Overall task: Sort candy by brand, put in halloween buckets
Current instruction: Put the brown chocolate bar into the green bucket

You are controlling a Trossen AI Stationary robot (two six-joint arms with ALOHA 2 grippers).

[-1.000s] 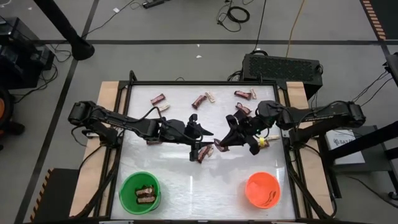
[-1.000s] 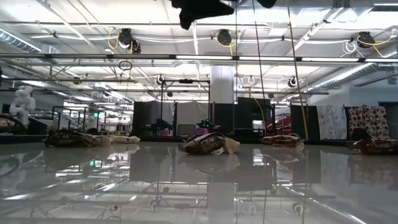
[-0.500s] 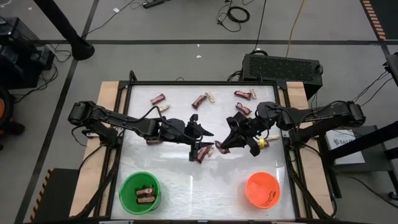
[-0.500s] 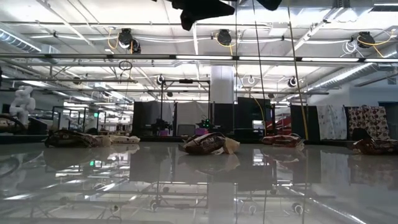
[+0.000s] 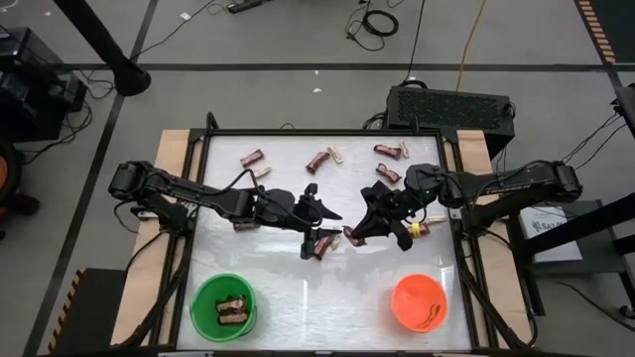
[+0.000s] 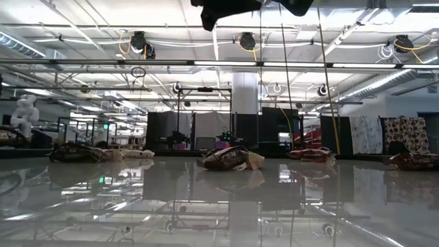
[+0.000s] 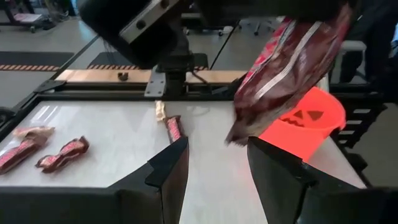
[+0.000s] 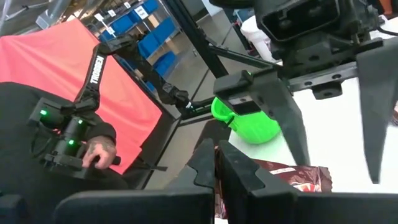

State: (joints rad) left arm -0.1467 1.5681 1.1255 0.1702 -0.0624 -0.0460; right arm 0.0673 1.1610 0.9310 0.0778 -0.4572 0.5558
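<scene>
My right gripper is over the table's middle, shut on a reddish-brown candy held high above the table. My left gripper is open and faces it from a little lower, its fingers just short of the candy's lower end. The green bucket stands at the near left and holds a few candies. The orange bucket stands at the near right. More candy lies on the table: one reddish-brown and cream pair sits under the grippers. My right gripper pinches the reddish-brown candy by one end between its shut fingers. The candy is lifted clear and hangs slanting down toward my left gripper, its free end lowest. The fingers themselves show dark along the top edge of the left wrist view.
Loose candies lie along the far side, and two lie by the right arm. The near middle of the table between the buckets is bare. A person's hand works a control arm beyond the table.
My right gripper, still holding the candy, has drifted slightly toward the near edge; everything else stands as before.
</scene>
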